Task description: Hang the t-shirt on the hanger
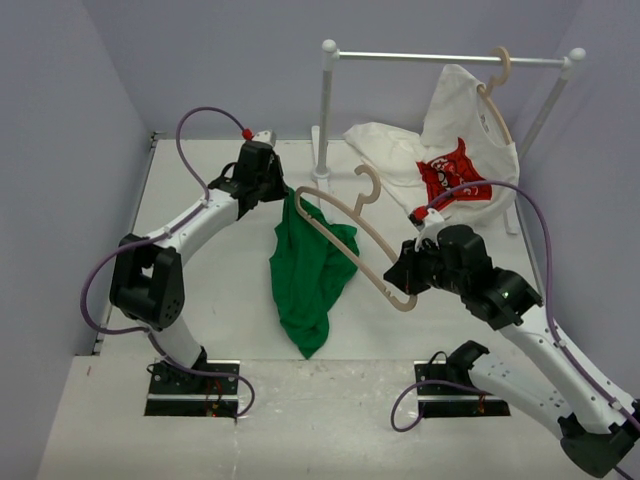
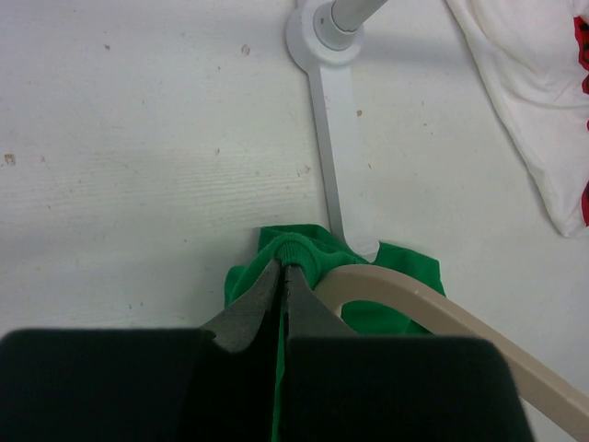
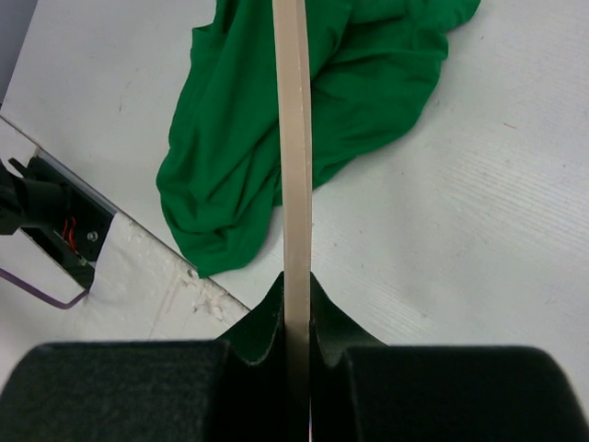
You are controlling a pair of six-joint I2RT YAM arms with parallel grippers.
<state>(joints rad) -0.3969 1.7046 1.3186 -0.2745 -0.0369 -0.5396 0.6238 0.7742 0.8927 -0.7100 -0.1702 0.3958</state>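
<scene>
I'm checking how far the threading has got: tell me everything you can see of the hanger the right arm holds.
The hanger is thin, pale beige and wood-looking, a triangular outline with a curved hook of the same material. The right gripper is shut on one corner; the far end is still outside the green t-shirt, beside the ribbed edge pinched by the left gripper.

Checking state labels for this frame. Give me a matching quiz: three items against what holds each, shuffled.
Items:
1. t-shirt
2. hanger
3. white shirt

States:
A. clamped at one end by the right gripper
B. pinched at the collar by the left gripper
C. hanging from the rail

Pairs: 1-B, 2-A, 3-C
</scene>
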